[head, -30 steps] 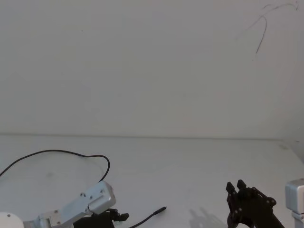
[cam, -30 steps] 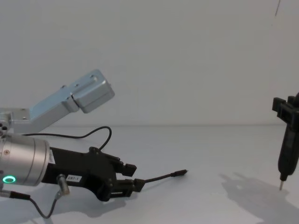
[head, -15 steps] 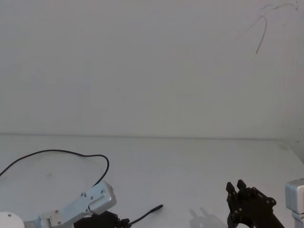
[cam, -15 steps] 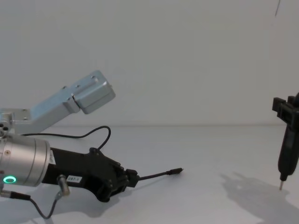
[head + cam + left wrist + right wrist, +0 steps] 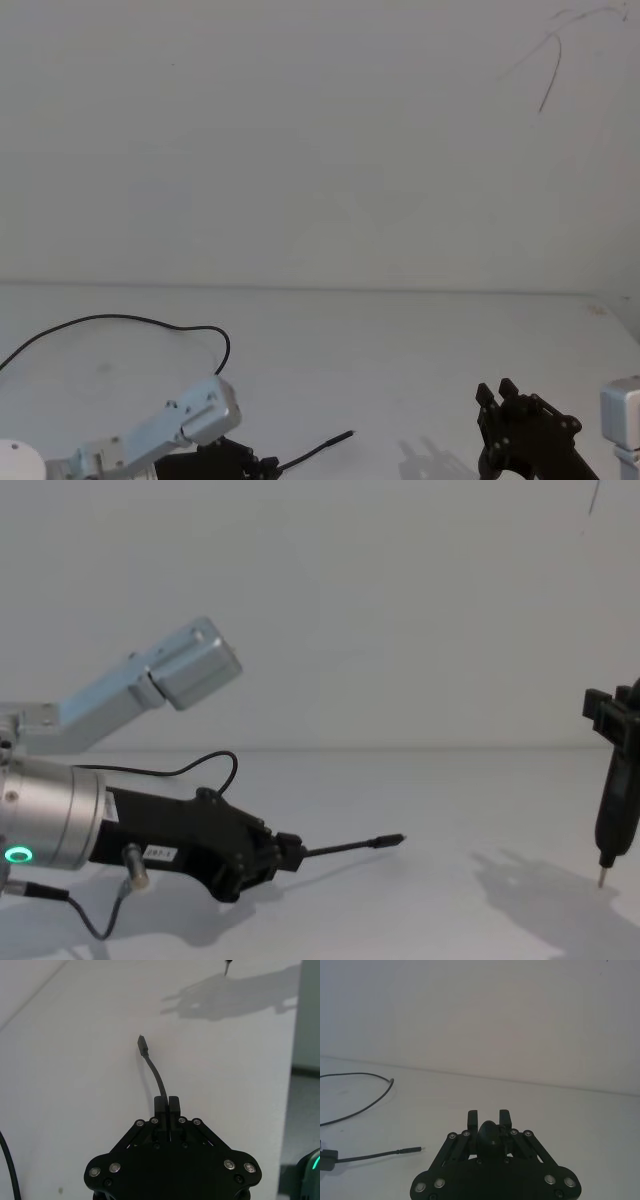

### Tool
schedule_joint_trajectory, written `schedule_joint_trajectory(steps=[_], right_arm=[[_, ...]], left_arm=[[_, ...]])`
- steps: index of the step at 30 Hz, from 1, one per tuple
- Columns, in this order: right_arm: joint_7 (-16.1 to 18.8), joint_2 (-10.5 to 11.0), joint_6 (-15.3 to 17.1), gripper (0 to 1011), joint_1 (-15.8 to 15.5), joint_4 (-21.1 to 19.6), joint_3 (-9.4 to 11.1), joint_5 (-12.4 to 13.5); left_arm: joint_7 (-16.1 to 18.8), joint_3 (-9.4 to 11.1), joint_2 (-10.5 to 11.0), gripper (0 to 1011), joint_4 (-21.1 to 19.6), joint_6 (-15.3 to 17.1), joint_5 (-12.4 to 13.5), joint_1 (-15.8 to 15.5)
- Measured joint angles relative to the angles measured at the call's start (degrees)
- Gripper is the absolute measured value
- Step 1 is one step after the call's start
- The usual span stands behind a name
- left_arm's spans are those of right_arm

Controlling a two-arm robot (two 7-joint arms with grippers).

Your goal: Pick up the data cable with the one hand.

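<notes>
Bright, even light on the white table point(image 5: 450, 800) and wall point(image 5: 400, 600). Soft grey shadows point(image 5: 540, 885) lie under the left gripper point(image 5: 291, 847) and beside the tool point(image 5: 612, 810) in the right gripper point(image 5: 496, 392).

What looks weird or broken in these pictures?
Nothing looks broken or spilled. The one oddity is a thin dark curved mark high on the wall, at the right; whether crack or thread is unclear. The data cable sits gripped in the shut left gripper; the right gripper holds a pen-like tool.
</notes>
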Motion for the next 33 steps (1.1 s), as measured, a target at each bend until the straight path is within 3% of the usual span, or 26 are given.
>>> schedule_joint_trajectory(steps=[9,15,21,27,33], right_arm=[[0.0,0.0,0.0,251,0.0,0.0,0.0,0.0],[0.0,0.0,0.0,251,0.0,0.0,0.0,0.0],[0.0,0.0,0.0,251,0.0,0.0,0.0,0.0],[0.5,-0.3,-0.1,251,0.0,-0.2,0.1,0.3],[1.9,-1.0,-0.2,251,0.3,-0.9,0.5,2.2]], left_arm=[[-5.8,-1.7,0.9,41,0.0,-2.0,-5.4,-0.5],[-10.7,-3.9,2.9,41,-1.2,-2.4,-10.9,0.1],[-13.4,-5.2,4.5,41,-2.3,-2.4,-14.2,0.8],[-14.9,-5.9,5.4,41,-2.8,-2.4,-16.1,1.2],[-16.0,-6.4,6.0,40,-3.3,-2.4,-17.5,1.5]])
